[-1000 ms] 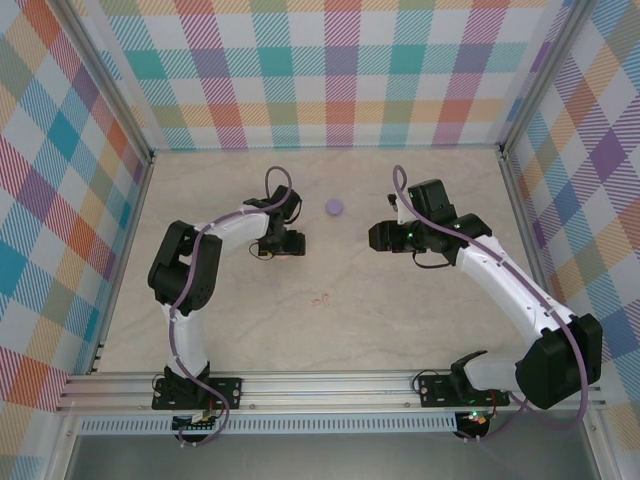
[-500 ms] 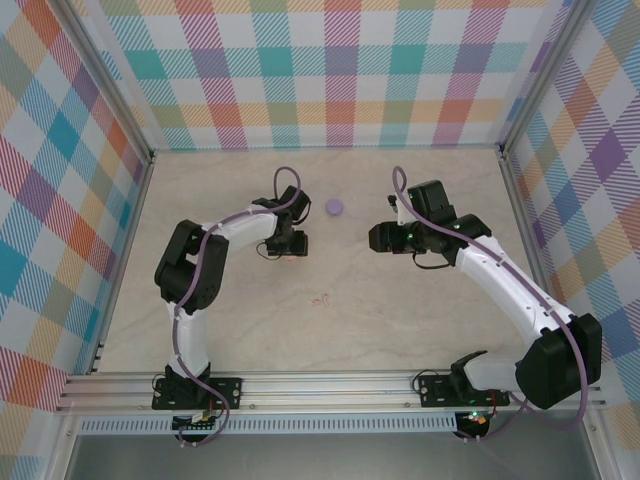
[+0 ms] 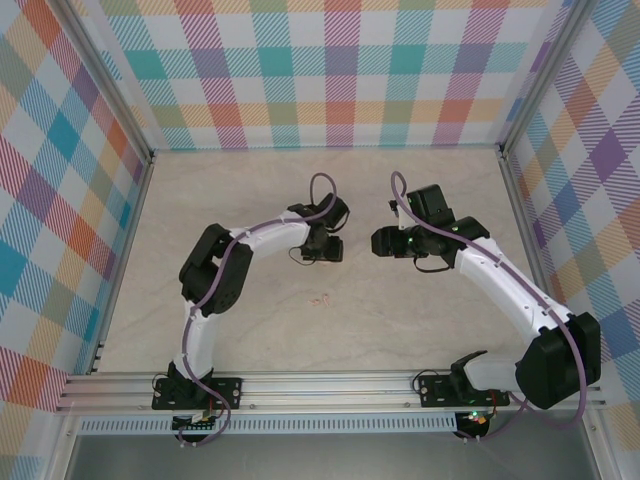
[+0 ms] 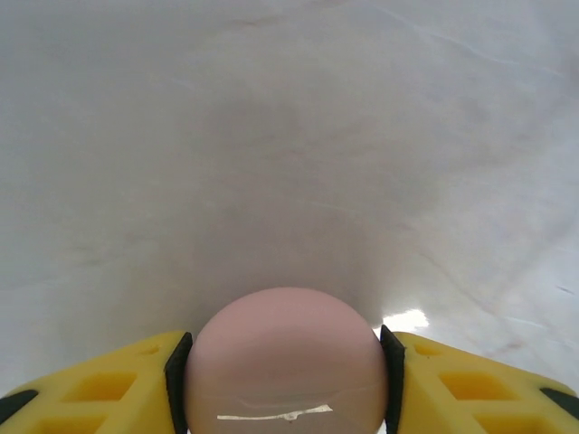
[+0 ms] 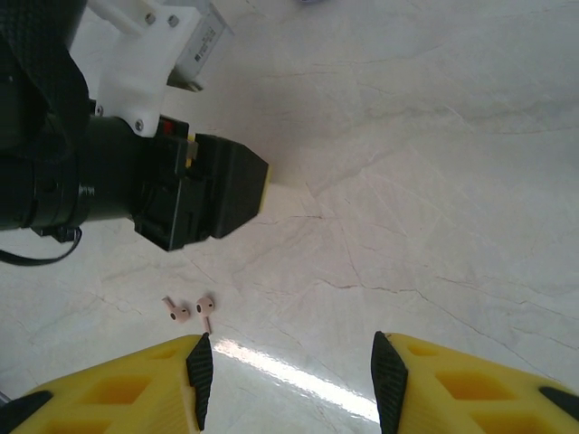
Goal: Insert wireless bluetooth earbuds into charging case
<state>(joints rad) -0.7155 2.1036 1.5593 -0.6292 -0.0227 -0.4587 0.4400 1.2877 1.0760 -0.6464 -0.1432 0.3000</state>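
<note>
Two pale pink earbuds (image 5: 192,311) lie on the marble-patterned table (image 3: 250,330). Each is a tiny piece with a rounded head and a short, thin stem. In the right wrist view we see them side by side, close together but apart. The left one has its stem slanting up and to the left of that picture. The right one has its stem running almost straight down toward the camera, so their long axes diverge. They are too small for us to make out finer detail. In the top view they appear as a faint reddish mark on open tabletop between the two arms, nearer the bases than either gripper. In the right wrist view they sit just beyond the tip of the right gripper's (image 5: 289,375) left finger. That gripper's yellow fingers stand spread, with bare table between them and nothing grasped. The left gripper (image 4: 285,380) is clenched on a pale pink round case (image 4: 288,344), its black pads pressing the case on both sides. We see the case as a smooth dome crossed low down by a faint curved line. We cannot tell what it contains.
</note>
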